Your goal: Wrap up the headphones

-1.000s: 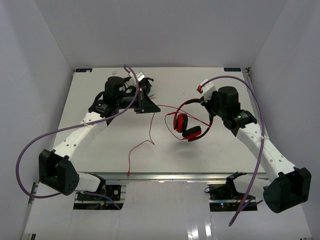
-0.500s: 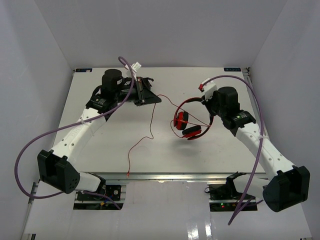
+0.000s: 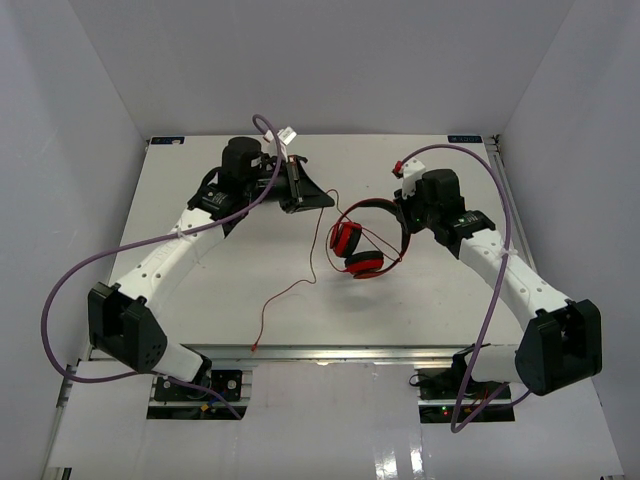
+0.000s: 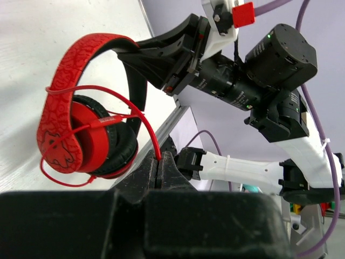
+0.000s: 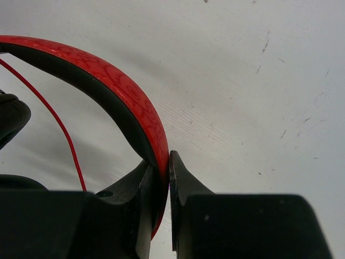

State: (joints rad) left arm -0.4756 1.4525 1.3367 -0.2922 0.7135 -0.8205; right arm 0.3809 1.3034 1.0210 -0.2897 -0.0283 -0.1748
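The red headphones [image 3: 360, 240] hang above the table's middle, held by their headband. My right gripper [image 3: 403, 215] is shut on the red headband [image 5: 141, 116]. My left gripper [image 3: 322, 199] is shut on the thin red cable [image 4: 145, 129], just left of the headphones. In the left wrist view the cable loops across the red earcup [image 4: 89, 143] with black padding. The loose end of the cable [image 3: 285, 297] trails down over the table toward the front edge.
The white table [image 3: 200, 270] is walled in by white panels on three sides. Purple hoses [image 3: 120, 260] arc off both arms. The metal rail [image 3: 330, 352] runs along the front edge.
My left gripper has moved right toward the headphones with the cable. My right gripper has carried the headphones left and a bit nearer the middle. The cable now loops across the earcups.
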